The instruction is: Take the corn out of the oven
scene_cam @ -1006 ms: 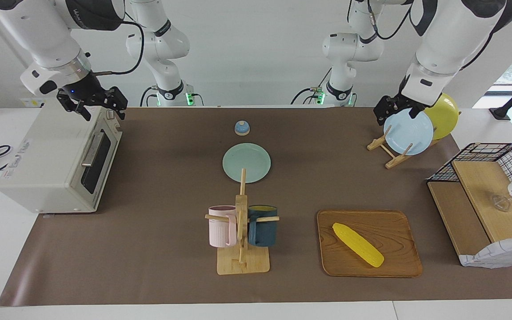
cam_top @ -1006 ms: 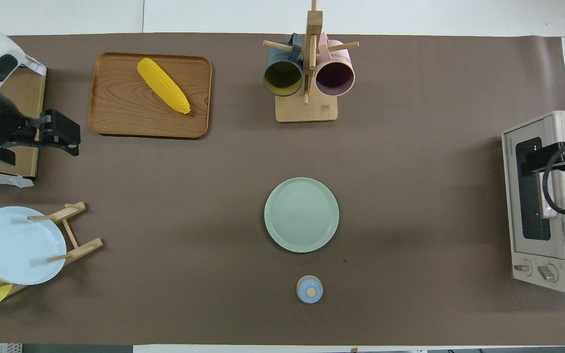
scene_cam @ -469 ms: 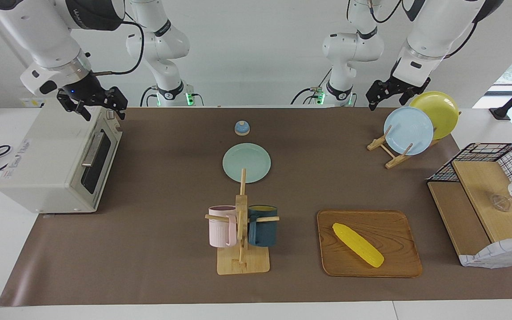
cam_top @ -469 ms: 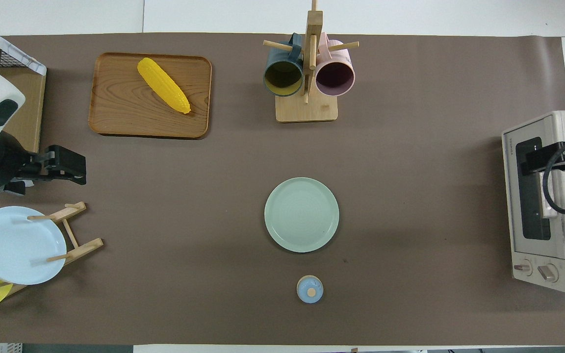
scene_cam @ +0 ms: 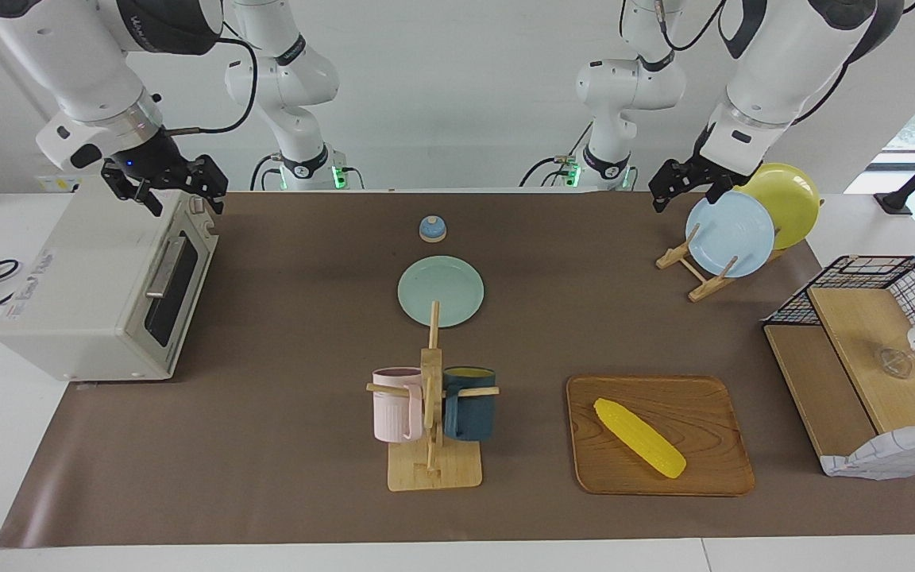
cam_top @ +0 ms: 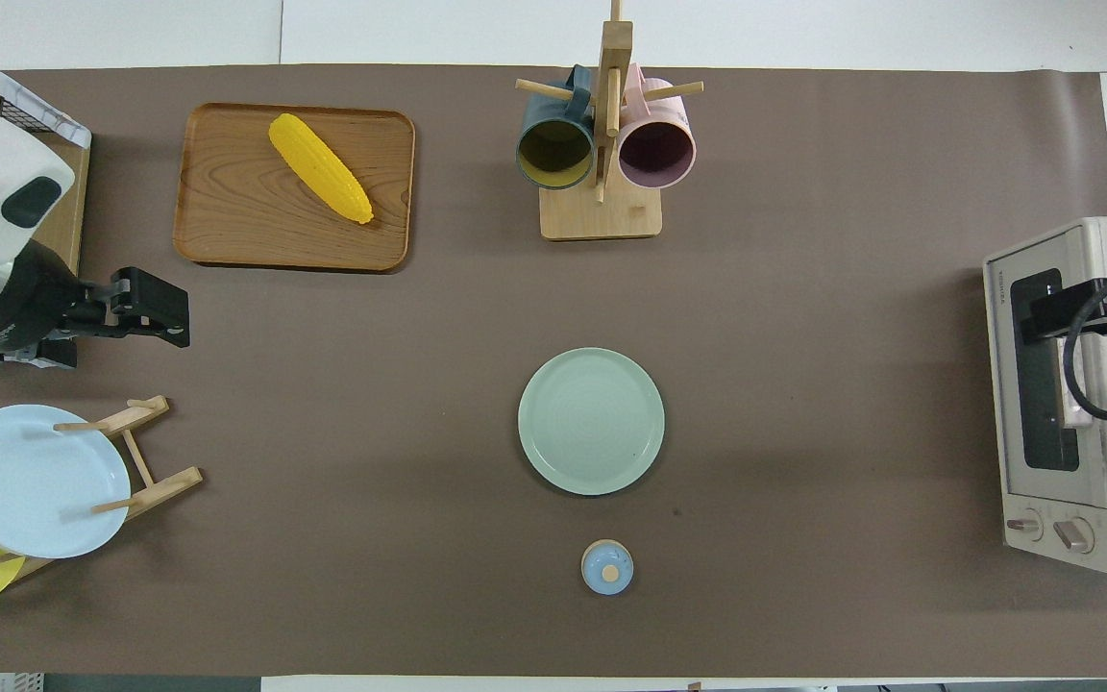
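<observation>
The yellow corn [scene_cam: 638, 438] lies on a wooden tray [scene_cam: 704, 397] at the table edge farthest from the robots, toward the left arm's end; it also shows in the overhead view [cam_top: 320, 167]. The off-white oven [scene_cam: 92, 278] stands at the right arm's end with its dark glass door [scene_cam: 175, 278] closed. My right gripper [scene_cam: 167, 195] hangs just over the oven's top front edge, above the door [cam_top: 1044, 317]. My left gripper [scene_cam: 664, 191] is up in the air beside the plate rack, holding nothing I can see, and it also shows in the overhead view [cam_top: 169, 312].
A mug rack [scene_cam: 432, 413] with a pink and a dark blue mug stands mid-table, with a green plate [scene_cam: 440, 291] and a small blue bell [scene_cam: 432, 229] nearer the robots. A blue plate [scene_cam: 729, 234] and a yellow plate [scene_cam: 791, 202] lean in a wooden rack. A black wire shelf [scene_cam: 870, 349] is at the left arm's end.
My left gripper came down slightly and shifted a little toward the table's middle. The right arm, oven and corn have not moved.
</observation>
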Tool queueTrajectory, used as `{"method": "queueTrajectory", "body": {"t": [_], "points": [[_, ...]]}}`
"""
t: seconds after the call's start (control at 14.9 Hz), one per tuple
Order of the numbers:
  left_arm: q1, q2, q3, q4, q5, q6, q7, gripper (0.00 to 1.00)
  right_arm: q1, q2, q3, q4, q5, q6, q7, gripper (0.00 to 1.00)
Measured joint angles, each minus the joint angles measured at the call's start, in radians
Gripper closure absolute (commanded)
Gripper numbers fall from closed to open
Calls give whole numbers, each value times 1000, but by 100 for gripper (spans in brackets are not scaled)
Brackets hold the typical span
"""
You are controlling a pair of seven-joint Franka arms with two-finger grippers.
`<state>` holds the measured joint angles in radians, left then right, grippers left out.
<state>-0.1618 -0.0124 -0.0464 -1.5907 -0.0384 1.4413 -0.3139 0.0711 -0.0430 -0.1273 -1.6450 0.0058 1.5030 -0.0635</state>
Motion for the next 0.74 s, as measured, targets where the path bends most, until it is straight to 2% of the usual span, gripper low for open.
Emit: {"method": "queueTrajectory", "body": {"t": [0.4,0.74], "points": [[1,22,-2,57,-1,-25,0,0,0,0,0,0,0,0,0,0],[1,26,-3,62,-3,-26,0,0,0,0,0,0,0,0,0,0]]}}
